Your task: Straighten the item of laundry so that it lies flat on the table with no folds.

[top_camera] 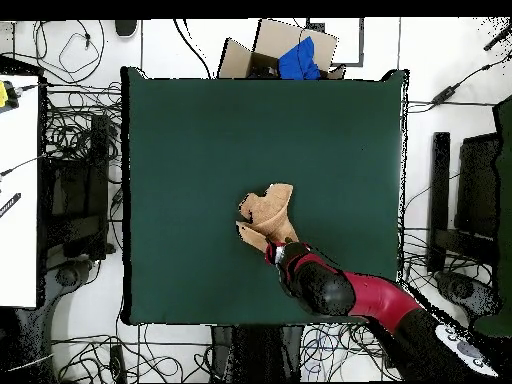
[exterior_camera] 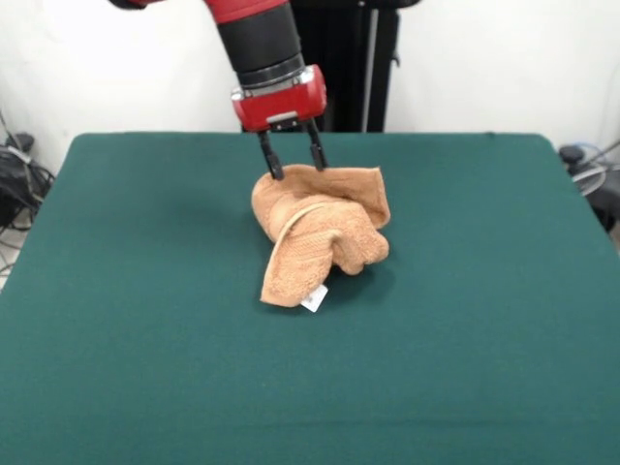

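arm (exterior_camera: 254, 29): cut off by the front view's top edge
towel (top_camera: 268, 218): near end hidden under the arm overhead
tag (exterior_camera: 314, 299): perhaps printed, too small to tell

1. Arm (exterior_camera: 254, 34): red w/ black wrist section, comes down from top of front view, tilted slightly, ends right above far edge of towel (exterior_camera: 325, 232).
2. Red wrist block sits just above hand (exterior_camera: 292, 155), over towel's far side.
3. Hand: two thin black fingers (exterior_camera: 270, 157) point down, spread apart w/ clear gap; tips at towel's far upper edge, touching or just into the cloth, can't tell which.
4. Overhead view: arm (top_camera: 350, 293) reaches in diagonally from bottom right, hand end covers towel's (top_camera: 268, 210) near corner; fingers hidden under wrist there.
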You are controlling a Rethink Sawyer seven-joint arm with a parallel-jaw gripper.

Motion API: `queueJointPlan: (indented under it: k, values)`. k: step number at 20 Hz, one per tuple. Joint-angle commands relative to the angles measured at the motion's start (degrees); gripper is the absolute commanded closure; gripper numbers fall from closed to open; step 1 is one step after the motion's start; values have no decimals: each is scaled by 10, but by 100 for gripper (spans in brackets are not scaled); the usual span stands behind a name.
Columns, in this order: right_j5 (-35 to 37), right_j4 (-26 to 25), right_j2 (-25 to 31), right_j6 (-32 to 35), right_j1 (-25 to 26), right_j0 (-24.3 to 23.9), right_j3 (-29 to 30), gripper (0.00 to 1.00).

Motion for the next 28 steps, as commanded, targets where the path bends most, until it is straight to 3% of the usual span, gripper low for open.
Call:
queueJointPlan:
  k: [1, 11, 28]
  values:
    - [46, 1, 47, 26, 26, -4, -40, 0]
    - [75, 4, 36, 21, 50, -5, -40, 0]
    - [141, 40, 52, 48, 2, 14, -1, 0]
